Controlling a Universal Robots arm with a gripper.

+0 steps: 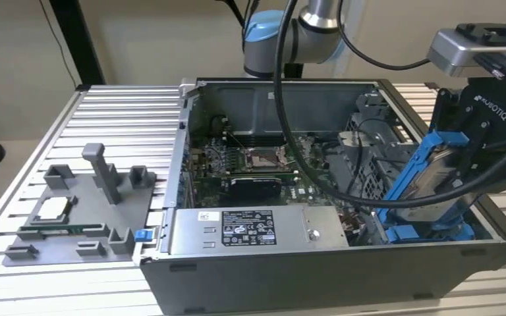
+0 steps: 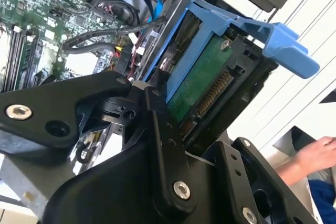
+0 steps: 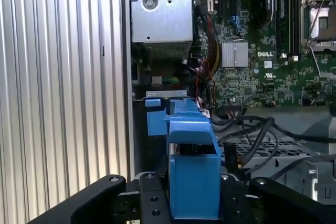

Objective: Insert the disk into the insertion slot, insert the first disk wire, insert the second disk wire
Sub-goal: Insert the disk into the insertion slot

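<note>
My gripper [image 1: 464,164] is shut on the disk [image 1: 424,174], a silver drive in a bright blue carrier frame. It holds the disk tilted, with the lower end reaching down into the case at the exterior view's right. Just beneath lies the insertion slot [image 1: 429,232], a grey bay with blue tabs. In the second wrist view the disk [image 2: 205,82] shows its green board and connector between the black fingers [image 2: 157,114]. The first wrist view looks along the blue carrier [image 3: 191,177] toward the slot's blue tab [image 3: 156,120]. Black cables [image 3: 252,132] lie beside the bay; I cannot tell which are the disk wires.
The open computer case [image 1: 323,270] stands on a ribbed metal table [image 1: 121,125]. Inside it are the power supply [image 1: 253,230] and the motherboard [image 1: 253,164]. A grey fixture [image 1: 77,217] with parts sits at the exterior view's left. A person's hand [image 2: 315,153] rests beyond the case.
</note>
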